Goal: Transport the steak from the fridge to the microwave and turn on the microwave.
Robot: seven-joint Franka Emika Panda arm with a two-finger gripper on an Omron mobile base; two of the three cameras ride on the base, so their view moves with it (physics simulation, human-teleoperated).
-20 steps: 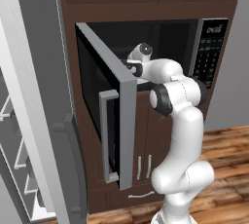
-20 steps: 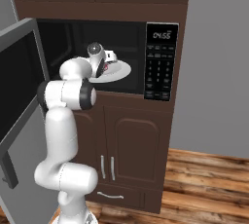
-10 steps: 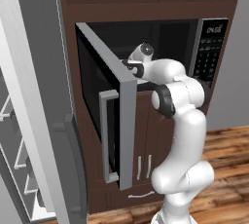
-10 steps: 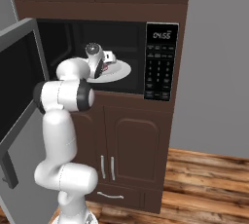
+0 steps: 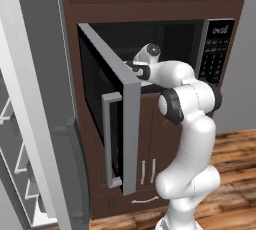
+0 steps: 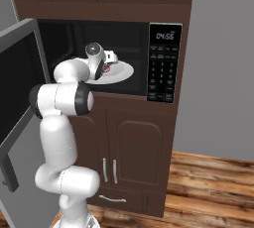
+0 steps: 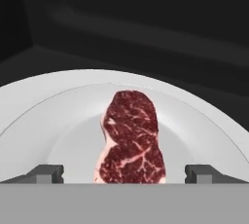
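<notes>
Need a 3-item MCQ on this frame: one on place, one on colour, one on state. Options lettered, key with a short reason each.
1. Where does the steak lie?
A. on the white plate inside the microwave
B. on a fridge shelf
C. on the wooden floor

2. What colour is the microwave's keypad panel?
A. white
B. black
C. red

3. How do the gripper and the microwave door stand?
A. jaws shut on the steak, door closed
B. jaws shut and empty, door open
C. jaws open either side of the steak, door open

Key: 1 A, the hand view shows the meat resting on the plate in the dark cavity. 2 B, the panel right of the cavity is black with light digits. 3 C, both fingertips stand wide apart and clear of the meat, and the door is swung out to the left.
</notes>
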